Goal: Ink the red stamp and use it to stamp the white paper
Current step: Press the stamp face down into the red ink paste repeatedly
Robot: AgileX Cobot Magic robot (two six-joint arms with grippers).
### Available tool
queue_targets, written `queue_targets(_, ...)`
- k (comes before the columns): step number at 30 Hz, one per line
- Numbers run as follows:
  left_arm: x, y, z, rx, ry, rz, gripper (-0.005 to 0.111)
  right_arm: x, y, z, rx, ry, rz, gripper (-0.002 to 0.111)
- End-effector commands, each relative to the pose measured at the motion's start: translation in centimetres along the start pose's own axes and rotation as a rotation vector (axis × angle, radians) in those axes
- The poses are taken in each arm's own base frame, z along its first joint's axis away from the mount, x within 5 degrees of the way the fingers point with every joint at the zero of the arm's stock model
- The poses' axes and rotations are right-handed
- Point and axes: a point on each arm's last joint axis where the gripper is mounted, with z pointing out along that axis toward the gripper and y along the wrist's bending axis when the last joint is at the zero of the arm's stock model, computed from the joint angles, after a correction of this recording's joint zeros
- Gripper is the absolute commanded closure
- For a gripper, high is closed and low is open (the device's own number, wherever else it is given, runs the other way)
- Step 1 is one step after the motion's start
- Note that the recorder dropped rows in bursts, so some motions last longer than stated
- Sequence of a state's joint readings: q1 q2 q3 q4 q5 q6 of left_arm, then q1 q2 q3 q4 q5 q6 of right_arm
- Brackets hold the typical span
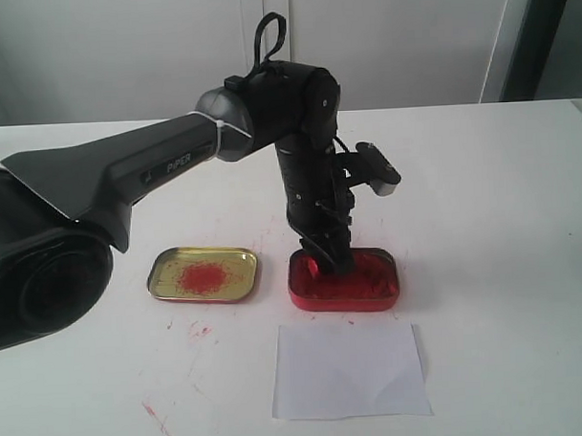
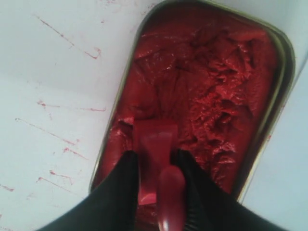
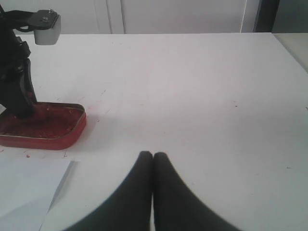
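Note:
My left gripper [image 2: 155,156] is shut on the red stamp [image 2: 155,144], whose square base is pressed down into the red paste of the red ink tin [image 2: 216,96]. From the exterior view the left gripper [image 1: 329,255] reaches down into the red ink tin [image 1: 370,284], with the red stamp [image 1: 315,265] barely showing between the black fingers. The white paper [image 1: 349,369] lies flat just in front of the tin, plain. Away to the side, my right gripper [image 3: 153,155] hovers shut over bare table with nothing held, out of the exterior view.
A gold tin lid [image 1: 203,275] with a red smear lies left of the ink tin. Red ink streaks [image 1: 155,419] mark the white tabletop near the front left. The left arm's grey link crosses the left half of the scene.

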State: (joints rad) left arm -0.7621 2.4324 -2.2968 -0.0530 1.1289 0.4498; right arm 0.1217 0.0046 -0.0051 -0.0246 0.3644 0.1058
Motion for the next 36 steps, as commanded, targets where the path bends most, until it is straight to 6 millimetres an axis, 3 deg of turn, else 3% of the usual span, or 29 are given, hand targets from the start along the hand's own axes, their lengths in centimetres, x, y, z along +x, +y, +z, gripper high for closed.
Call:
queue_targets(1, 0.24, -0.99, -0.15, 0.073, 0.054, -0.003, 0.107, 0.01, -0.02, 0.02, 0.003, -0.014, 0.002, 0.108)
queue_targets(36, -0.14, -1.31, -0.43, 0.108, 0.018, -0.003, 0.107, 0.01, -0.02, 0.02, 0.003, -0.014, 0.002, 0.108)
